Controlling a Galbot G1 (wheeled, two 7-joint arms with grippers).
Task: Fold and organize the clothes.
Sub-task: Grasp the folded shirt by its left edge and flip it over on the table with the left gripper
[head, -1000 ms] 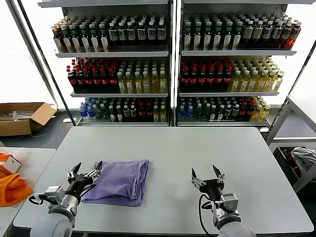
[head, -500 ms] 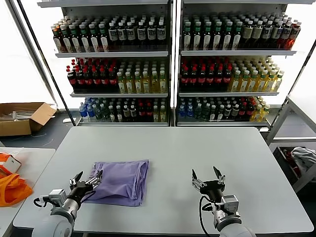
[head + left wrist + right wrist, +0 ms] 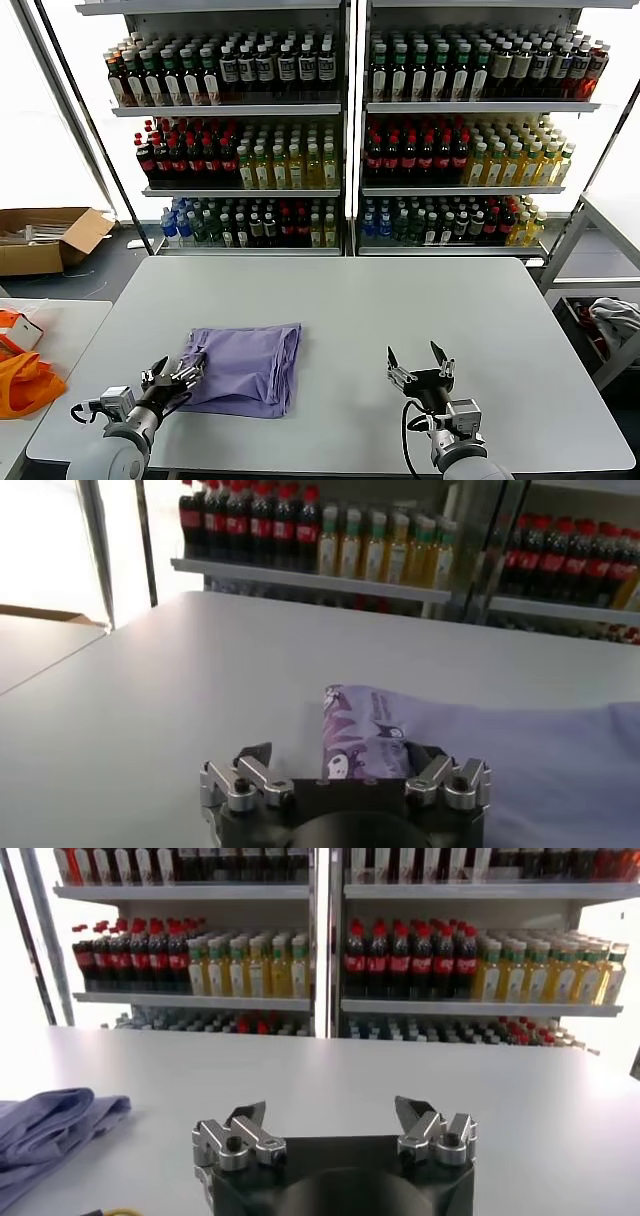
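Left end effector [image 3: 172, 377] lowered at lower left of the head frame, at the T-shirt's left edge, fingers spread wide, empty. Right end effector [image 3: 420, 372] parked lower right, equally wide, empty. One lavender T-shirt [image 3: 247, 367] folded on the desk [image 3: 400, 300], left of centre. Fold looks finished; tidying possibly left.

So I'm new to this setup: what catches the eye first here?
A folded lavender-purple fabric T-shirt lies on the grey table, toward its left front. Behind stand tall shelves of bottled drinks. The open left gripper sits at the shirt's edge, the open right gripper over bare table.
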